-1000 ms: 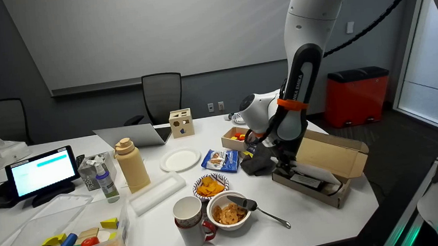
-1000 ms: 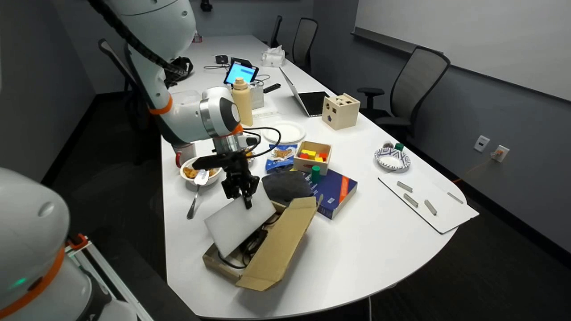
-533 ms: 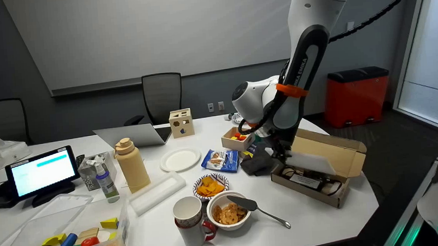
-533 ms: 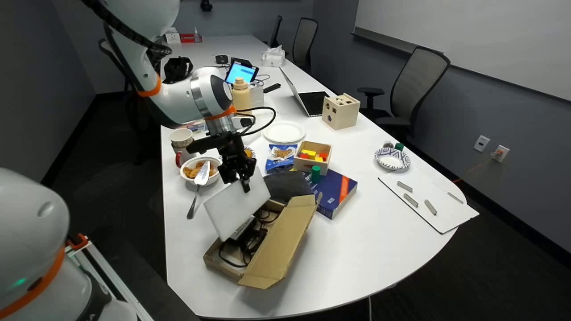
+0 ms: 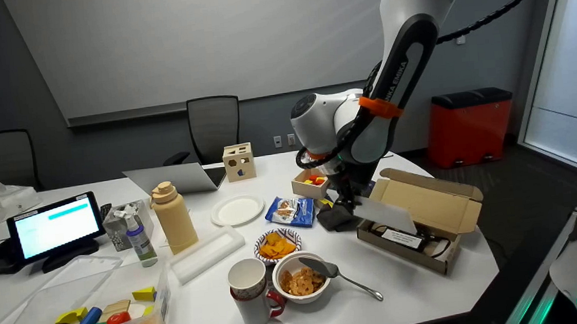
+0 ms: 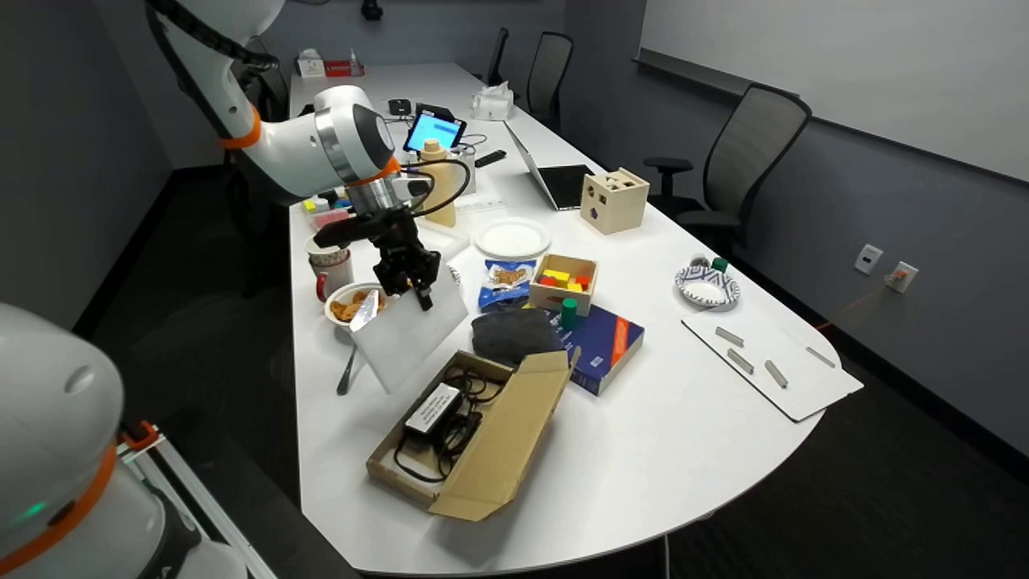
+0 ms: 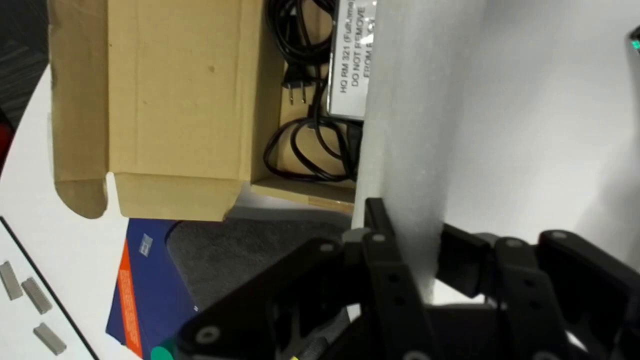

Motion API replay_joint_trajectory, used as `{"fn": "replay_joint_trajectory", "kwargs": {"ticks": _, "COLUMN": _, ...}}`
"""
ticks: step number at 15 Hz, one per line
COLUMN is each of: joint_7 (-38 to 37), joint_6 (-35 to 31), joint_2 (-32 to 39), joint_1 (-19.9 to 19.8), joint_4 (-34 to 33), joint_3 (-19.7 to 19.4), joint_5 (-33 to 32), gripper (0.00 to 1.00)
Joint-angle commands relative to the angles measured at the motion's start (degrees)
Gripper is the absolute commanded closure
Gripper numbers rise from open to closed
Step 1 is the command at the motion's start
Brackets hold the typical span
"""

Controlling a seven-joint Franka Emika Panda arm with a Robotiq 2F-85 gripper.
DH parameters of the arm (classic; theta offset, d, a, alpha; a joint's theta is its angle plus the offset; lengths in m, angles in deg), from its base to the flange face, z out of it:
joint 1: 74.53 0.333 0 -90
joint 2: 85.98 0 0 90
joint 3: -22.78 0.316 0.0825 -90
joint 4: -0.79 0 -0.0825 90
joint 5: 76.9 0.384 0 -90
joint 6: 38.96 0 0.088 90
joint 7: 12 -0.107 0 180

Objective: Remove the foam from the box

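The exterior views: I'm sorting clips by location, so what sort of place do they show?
Most likely an office meeting room: a large whiteboard, mesh-backed chairs and a long white table show in both exterior views.

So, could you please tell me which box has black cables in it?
The cardboard box with the open lid: only it shows black cables, while the shallow wooden box and clear box hold coloured pieces.

Exterior views overlooking box [image 6: 502,438], wrist view close
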Motion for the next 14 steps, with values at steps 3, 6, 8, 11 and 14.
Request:
{"fn": "replay_joint_trajectory", "kwargs": {"ticks": 3, "joint_7": -6.7, "joint_6": -4.9, "joint_2": 5.3, "joint_1": 0.5, "joint_4": -4.3, "joint_3": 1.2, "joint_5": -4.4, "gripper": 0.97}}
{"fn": "replay_joint_trajectory", "kwargs": {"ticks": 6, "joint_7": -10.3, "joint_6": -6.1, "joint_2": 8.8, "joint_1": 1.3, "joint_4": -6.9, "joint_3": 0.2, "joint_5": -7.5, "gripper": 0.97}}
{"fn": "replay_joint_trajectory", "kwargs": {"ticks": 8, "joint_7": -12.2, "joint_6": -6.7, "joint_2": 10.9, "joint_1": 1.6, "joint_4": -8.5, "joint_3": -0.3, "joint_5": -9.0, "gripper": 0.97}}
{"fn": "replay_joint_trajectory", "kwargs": {"ticks": 11, "joint_7": -15.0, "joint_6": -9.3, "joint_2": 14.0, "joint_1": 1.5, "joint_4": -10.7, "joint_3": -1.0, "joint_5": -9.7, "gripper": 0.62}}
{"fn": "replay_joint_trajectory", "kwargs": {"ticks": 14, "joint_7": -15.9, "joint_6": -11.5, "joint_2": 15.8, "joint_1": 1.4, "joint_4": -12.3, "joint_3": -1.7, "joint_5": -9.1, "gripper": 0.40}}
